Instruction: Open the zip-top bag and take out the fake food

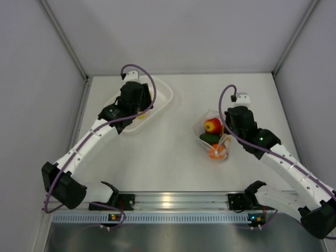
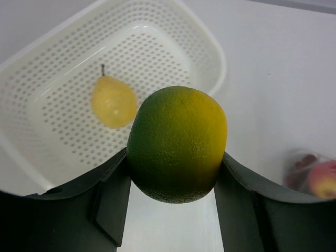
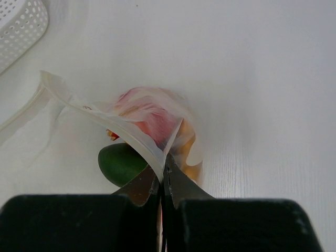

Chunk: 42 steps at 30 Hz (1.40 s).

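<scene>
My left gripper (image 2: 176, 176) is shut on a green-and-yellow lemon (image 2: 178, 142) and holds it over the near rim of the white basket (image 2: 210, 47); in the top view it (image 1: 143, 102) hangs over the basket (image 1: 165, 89). A pale yellow pear (image 2: 114, 101) lies in the basket. My right gripper (image 3: 164, 170) is shut on the open rim of the zip-top bag (image 3: 79, 105), also seen from above (image 1: 227, 134). The bag (image 1: 202, 128) holds a red apple (image 1: 212, 125), a green avocado (image 1: 209, 138) and an orange (image 1: 217, 151).
Grey walls close in the white table on the left, back and right. A metal rail (image 1: 173, 199) with both arm bases runs along the near edge. The bag with the apple (image 2: 325, 178) shows at the left wrist view's right edge.
</scene>
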Each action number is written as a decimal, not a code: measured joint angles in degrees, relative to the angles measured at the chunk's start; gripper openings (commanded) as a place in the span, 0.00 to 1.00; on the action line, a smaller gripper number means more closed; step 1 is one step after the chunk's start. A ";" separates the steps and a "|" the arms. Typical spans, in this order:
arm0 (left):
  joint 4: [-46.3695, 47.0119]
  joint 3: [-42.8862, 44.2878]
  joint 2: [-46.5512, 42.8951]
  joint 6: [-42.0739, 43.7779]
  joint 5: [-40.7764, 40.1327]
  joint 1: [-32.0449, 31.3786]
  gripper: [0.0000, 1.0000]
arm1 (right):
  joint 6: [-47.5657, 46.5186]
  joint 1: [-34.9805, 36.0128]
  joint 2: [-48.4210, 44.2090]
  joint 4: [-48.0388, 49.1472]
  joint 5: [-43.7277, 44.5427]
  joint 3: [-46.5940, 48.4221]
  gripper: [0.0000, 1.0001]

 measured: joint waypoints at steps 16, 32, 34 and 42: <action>-1.14 -2.54 18.73 -3.15 9.90 26.36 0.12 | -1.03 -0.15 -4.92 7.02 -13.09 -3.72 0.00; -0.92 -0.70 22.86 -4.81 16.85 29.20 0.99 | -0.87 -0.15 -5.44 8.66 -18.25 -4.37 0.00; -0.94 -0.70 22.18 -5.18 17.53 29.20 0.99 | -0.46 -0.15 -5.42 8.74 -18.51 -4.37 0.00; 1.62 -1.81 16.11 -16.52 33.55 36.09 0.97 | 0.44 -0.13 -5.16 8.85 -18.78 -4.37 0.00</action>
